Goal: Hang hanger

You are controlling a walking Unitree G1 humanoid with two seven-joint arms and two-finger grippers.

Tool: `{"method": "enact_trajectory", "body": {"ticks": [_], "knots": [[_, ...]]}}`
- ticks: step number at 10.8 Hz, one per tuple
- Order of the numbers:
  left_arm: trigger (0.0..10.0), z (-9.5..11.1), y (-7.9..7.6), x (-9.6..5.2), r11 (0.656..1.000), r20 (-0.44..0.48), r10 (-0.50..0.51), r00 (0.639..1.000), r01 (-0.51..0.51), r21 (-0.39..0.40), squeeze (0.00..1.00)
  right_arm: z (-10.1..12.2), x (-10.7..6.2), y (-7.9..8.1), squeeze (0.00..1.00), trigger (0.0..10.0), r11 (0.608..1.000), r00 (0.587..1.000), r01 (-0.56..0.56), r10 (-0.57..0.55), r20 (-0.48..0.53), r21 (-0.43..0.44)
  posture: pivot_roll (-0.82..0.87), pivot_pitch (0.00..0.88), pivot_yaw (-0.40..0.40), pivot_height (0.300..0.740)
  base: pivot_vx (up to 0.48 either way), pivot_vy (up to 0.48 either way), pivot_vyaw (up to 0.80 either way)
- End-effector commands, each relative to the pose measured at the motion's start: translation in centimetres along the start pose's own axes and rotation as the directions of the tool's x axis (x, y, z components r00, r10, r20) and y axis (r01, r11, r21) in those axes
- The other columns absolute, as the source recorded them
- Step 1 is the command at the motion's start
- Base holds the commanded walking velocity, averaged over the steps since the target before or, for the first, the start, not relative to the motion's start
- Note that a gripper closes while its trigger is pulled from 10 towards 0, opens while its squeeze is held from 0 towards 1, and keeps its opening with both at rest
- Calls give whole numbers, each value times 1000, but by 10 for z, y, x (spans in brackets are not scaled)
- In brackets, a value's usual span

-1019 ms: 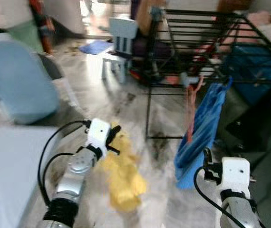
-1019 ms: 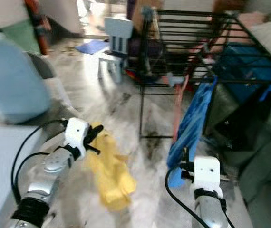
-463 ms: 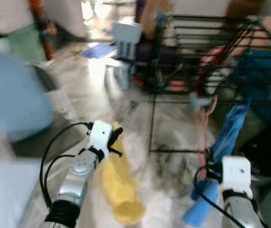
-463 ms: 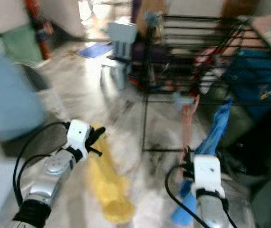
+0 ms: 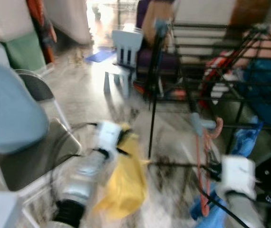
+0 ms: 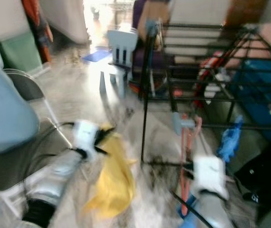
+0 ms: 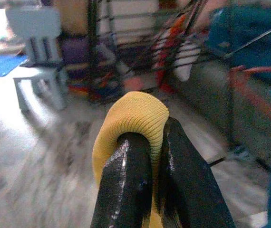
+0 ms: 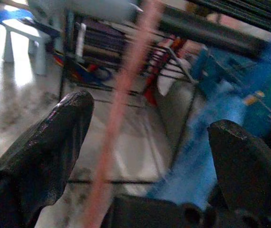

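A pink hanger [image 5: 205,166] with a blue cloth [image 5: 242,142] hangs beside the black drying rack [image 5: 221,71], its stem running between the wide-spread fingers of the right claw [image 8: 140,156]. The left claw [image 7: 147,156] pinches a yellow cloth [image 5: 123,185] above the grey floor [image 5: 78,80], a folding chair [image 5: 16,128] at the left.

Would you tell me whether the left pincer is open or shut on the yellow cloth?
Shut: in the left wrist view the left pincer has its two black fingers pressed together, with the yellow cloth pinched between them.
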State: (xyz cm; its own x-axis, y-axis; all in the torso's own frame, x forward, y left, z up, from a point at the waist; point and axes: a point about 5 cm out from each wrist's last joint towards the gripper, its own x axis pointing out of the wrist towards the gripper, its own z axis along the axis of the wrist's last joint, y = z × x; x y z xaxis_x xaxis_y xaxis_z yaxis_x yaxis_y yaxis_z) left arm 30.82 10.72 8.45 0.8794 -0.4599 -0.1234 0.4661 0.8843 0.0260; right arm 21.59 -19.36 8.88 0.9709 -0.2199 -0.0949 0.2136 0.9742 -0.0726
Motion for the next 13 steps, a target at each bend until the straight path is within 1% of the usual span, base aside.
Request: {"method": "enact_trajectory", "body": {"ticks": [1, 2, 3, 4, 6, 7, 8, 9, 10, 13], "knots": [[10000, 11, -11, 8, 1000, 37, -29, 999, 28, 6, 0, -4, -2, -6, 0, 10000, 1000, 1000, 12, -12, -20, -8, 1, 0, -43, 740, 0, 0, 0], [10000, 9, -11, 8, 1000, 22, -20, 1000, 20, -22, 0, -3, -3, -3, 0, 10000, 1000, 1000, 0, 0, -11, 15, 2, 0, -44, 740, 0, 0, 0], [10000, 10, -13, 9, 999, 23, -32, 999, 32, -28, 0, -7, -4, -1, 0, 10000, 1000, 999, -3, 4, -41, 14, 5, 0, -46, 740, 0, 0, 0], [10000, 10, -14, 9, 998, 28, -43, 999, 44, -33, 0, -9, -4, 1, 0, 10000, 1000, 998, -16, 17, -67, 27, 5, 0, -47, 740, 0, 375, 0], [10000, 10, -15, 9, 998, 26, -52, 998, 52, -37, 0, -13, -4, 0, 0, 10000, 1000, 995, -1, 2, -101, 7, 4, 0, -47, 740, 0, 362, 0], [10000, 11, -16, 9, 998, 27, -55, 998, 56, -27, 0, -17, -4, -1, 0, 10000, 1000, 990, 3, -3, -144, 3, 3, 0, -48, 740, 0, 0, 0], [10000, 10, -17, 9, 998, 24, -57, 998, 57, -27, 0, -22, -6, 1, 0, 10000, 1000, 982, -8, 11, -190, 18, 2, 0, -47, 740, 0, 0, 0], [10000, 10, -17, 9, 998, 23, -60, 998, 61, -26, 0, -25, -8, 2, 0, 10000, 1000, 976, -11, 13, -218, 11, -1, 0, -46, 740, 0, 0, 0], [10000, 10, -18, 9, 998, 22, -64, 998, 64, -26, 0, -26, -8, 1, 0, 10000, 1000, 974, 6, -5, -226, 2, -1, 0, -45, 740, 0, 0, 0], [10000, 10, -19, 9, 997, 18, -69, 997, 69, -28, 0, -19, -6, -9, 0, 10000, 998, 980, 61, -66, -190, -35, -2, 0, -46, 740, 0, 0, 0]]}}
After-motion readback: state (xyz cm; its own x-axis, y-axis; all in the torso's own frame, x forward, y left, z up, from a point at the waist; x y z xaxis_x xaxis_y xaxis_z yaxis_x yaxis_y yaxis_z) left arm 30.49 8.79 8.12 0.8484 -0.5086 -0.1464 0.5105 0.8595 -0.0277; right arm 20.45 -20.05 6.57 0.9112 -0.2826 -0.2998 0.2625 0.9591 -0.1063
